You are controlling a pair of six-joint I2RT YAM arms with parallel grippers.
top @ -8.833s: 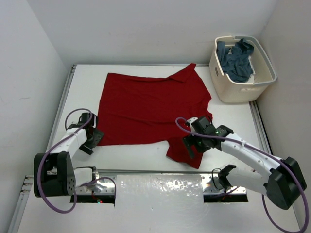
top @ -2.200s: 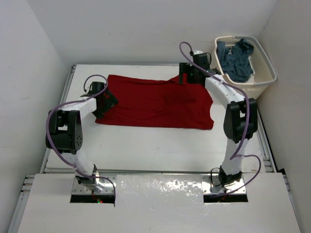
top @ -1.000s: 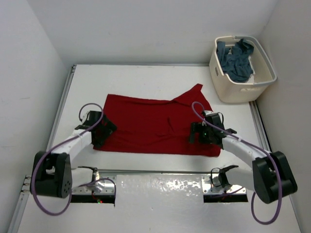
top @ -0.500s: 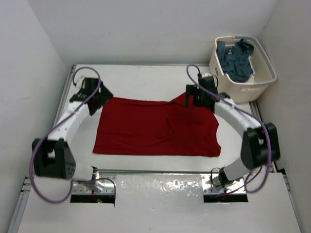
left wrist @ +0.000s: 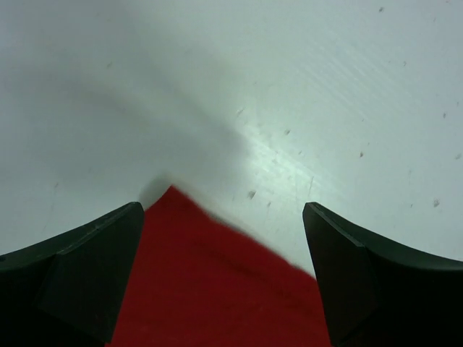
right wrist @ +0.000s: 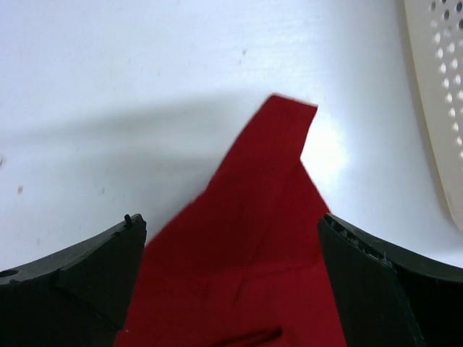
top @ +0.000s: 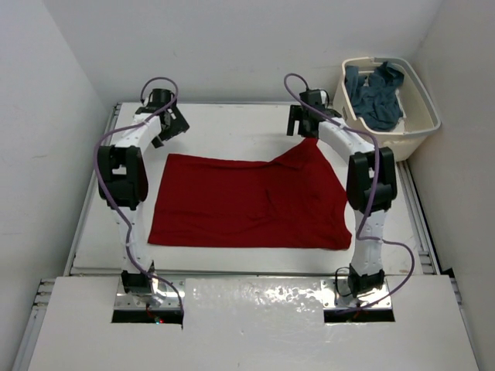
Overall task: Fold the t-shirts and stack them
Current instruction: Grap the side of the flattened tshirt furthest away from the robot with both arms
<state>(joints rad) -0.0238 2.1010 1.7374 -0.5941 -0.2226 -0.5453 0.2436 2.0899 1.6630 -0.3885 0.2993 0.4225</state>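
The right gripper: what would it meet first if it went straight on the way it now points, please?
Probably the red t-shirt, lying just ahead of the right gripper; depth is unclear.

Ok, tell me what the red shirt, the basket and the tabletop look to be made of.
Red shirt: soft cloth, matte, probably a knit; it lies limp with creases and folds.
Basket: rigid cream plastic, slightly glossy; moulded rim and rows of punched holes.
Tabletop: hard, smooth white board, perhaps laminate or paint; soft sheen with small scuffs.
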